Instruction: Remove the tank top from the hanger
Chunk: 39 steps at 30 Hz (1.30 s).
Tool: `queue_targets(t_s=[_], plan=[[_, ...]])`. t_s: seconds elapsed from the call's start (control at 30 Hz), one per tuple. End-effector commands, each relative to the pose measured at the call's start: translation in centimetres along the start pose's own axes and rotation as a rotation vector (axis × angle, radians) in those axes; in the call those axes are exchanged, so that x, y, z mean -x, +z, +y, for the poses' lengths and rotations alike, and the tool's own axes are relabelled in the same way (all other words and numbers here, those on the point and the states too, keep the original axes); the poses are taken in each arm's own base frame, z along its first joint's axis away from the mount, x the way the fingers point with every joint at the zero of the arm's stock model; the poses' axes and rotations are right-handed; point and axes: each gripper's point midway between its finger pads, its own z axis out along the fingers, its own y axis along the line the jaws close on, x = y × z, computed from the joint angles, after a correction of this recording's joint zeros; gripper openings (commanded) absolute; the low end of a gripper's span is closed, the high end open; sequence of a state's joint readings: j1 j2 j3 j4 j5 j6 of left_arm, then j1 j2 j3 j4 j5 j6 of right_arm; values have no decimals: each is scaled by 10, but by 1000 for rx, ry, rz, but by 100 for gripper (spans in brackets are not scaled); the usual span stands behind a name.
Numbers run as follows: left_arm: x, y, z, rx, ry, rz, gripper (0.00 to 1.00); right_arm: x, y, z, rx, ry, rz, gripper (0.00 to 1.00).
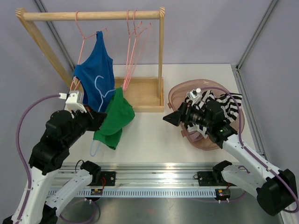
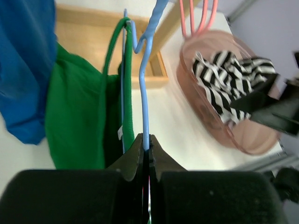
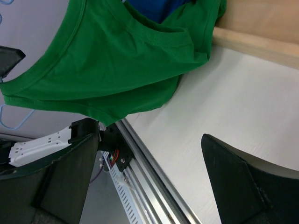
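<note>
A green tank top [image 1: 117, 114] hangs on a light blue wire hanger [image 2: 145, 93] above the table's left half. My left gripper [image 2: 147, 145] is shut on that hanger's wire, with the green cloth [image 2: 74, 116] draped just left of the jaws. My right gripper [image 1: 170, 117] stands open to the right of the top, apart from it, and points at it. In the right wrist view the green top [image 3: 107, 60] fills the upper left, beyond the wide-apart fingers [image 3: 243, 182], with nothing between them. A bit of the hanger [image 3: 11, 123] shows below the cloth.
A blue tank top [image 1: 96, 70] hangs on a pink hanger from the wooden rack [image 1: 93, 15], just behind the green one. More pink hangers [image 1: 133, 42] hang empty. The rack's wooden base tray [image 1: 140, 93] lies behind. A pink basin [image 1: 177, 95] with striped cloth [image 1: 229, 105] sits right.
</note>
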<state>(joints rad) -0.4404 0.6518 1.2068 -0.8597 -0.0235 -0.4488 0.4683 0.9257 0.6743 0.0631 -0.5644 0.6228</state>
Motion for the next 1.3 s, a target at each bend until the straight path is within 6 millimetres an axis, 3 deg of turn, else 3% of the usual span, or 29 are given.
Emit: queue_targets(t_s=[0.0, 0.1, 0.23, 0.4, 0.43, 0.7, 0.8, 0.83, 0.9, 0.93, 1.0, 1.13, 1.27], plan=[[-18, -4, -33, -215, -65, 24, 0, 14, 16, 31, 161, 2, -83, 99], [-52, -3, -43, -310, -94, 133, 0, -2, 36, 41, 150, -46, -61, 100], [-81, -4, -52, -422, -130, 199, 0, -13, 62, 46, 67, -90, -97, 97], [-94, -4, -66, -535, -198, 228, 0, -19, 86, 38, -55, -133, -133, 91], [-93, -4, -68, -548, -203, 225, 0, -20, 92, 27, -110, -141, -135, 91], [-96, -3, -77, -610, -187, 265, 0, -9, 112, 17, -208, -197, -137, 78], [-94, -4, -80, -626, -184, 262, 0, -7, 116, 13, -226, -207, -141, 67], [-94, -4, -80, -624, -181, 262, 0, -6, 117, 12, -235, -213, -145, 51], [-91, -3, -77, -599, -169, 248, 0, -6, 116, 8, -252, -214, -145, 39], [-93, -2, -74, -581, -159, 256, 0, -5, 115, 7, -259, -218, -151, 18], [-92, -4, -74, -581, -147, 254, 0, -6, 114, 2, -280, -220, -151, 1], [-93, -6, -74, -585, -131, 258, 0, 5, 105, -12, -374, -258, -187, 0], [-99, -11, -70, -571, -86, 296, 0, 23, 82, -48, -592, -267, -210, 0]])
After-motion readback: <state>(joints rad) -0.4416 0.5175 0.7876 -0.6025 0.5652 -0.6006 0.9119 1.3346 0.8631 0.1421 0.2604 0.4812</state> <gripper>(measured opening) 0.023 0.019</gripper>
